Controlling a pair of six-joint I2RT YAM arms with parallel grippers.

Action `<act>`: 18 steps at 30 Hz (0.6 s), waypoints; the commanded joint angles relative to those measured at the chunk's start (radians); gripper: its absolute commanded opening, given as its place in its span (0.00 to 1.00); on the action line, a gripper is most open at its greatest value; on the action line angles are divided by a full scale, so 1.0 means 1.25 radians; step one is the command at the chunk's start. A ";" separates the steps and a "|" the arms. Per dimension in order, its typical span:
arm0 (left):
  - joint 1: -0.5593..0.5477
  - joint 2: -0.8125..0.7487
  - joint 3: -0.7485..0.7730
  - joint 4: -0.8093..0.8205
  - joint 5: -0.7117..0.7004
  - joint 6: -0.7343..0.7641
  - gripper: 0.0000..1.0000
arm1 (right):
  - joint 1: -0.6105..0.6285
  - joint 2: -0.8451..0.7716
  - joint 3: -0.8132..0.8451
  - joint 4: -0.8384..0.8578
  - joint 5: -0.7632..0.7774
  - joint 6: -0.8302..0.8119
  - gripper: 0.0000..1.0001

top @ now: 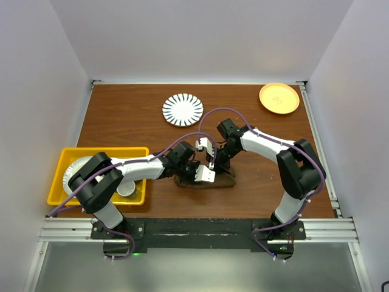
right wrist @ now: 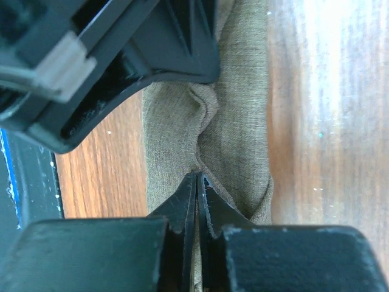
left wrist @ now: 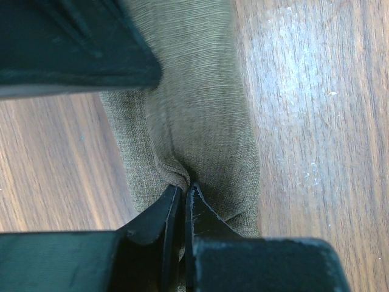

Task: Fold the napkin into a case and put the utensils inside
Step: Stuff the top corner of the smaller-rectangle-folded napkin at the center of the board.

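Sitting in yellow bin [top: 103,149]: pale plate [top: 72,172], maybe cup [top: 126,190]; napkin [left wrist: 200,121] lies outside.

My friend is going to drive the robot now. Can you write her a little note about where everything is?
Left tool: shut, pinching a ridge of the napkin.
Right tool: shut on the same napkin.
Napkin: narrow folded strip on the table, under both tools.
Done: folding begun.
Left: finish the case, then add the utensils, which I cannot see anywhere.
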 commanded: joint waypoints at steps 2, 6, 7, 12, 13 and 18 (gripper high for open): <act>-0.002 0.018 -0.019 -0.080 0.011 -0.005 0.00 | 0.004 -0.003 0.070 -0.001 -0.019 0.022 0.00; -0.002 0.018 -0.018 -0.081 0.010 -0.005 0.00 | 0.002 0.001 0.085 0.000 -0.008 0.025 0.00; -0.002 0.019 -0.018 -0.082 0.012 -0.004 0.00 | 0.002 0.008 0.085 0.004 -0.003 0.024 0.00; -0.002 0.014 -0.021 -0.080 0.013 -0.003 0.00 | 0.004 0.033 0.076 0.075 0.052 0.082 0.00; -0.002 0.016 -0.021 -0.080 0.011 -0.004 0.00 | 0.004 0.038 0.073 0.084 0.062 0.089 0.00; 0.001 -0.005 -0.032 -0.071 0.012 -0.003 0.00 | 0.004 0.072 0.036 0.143 0.128 0.106 0.00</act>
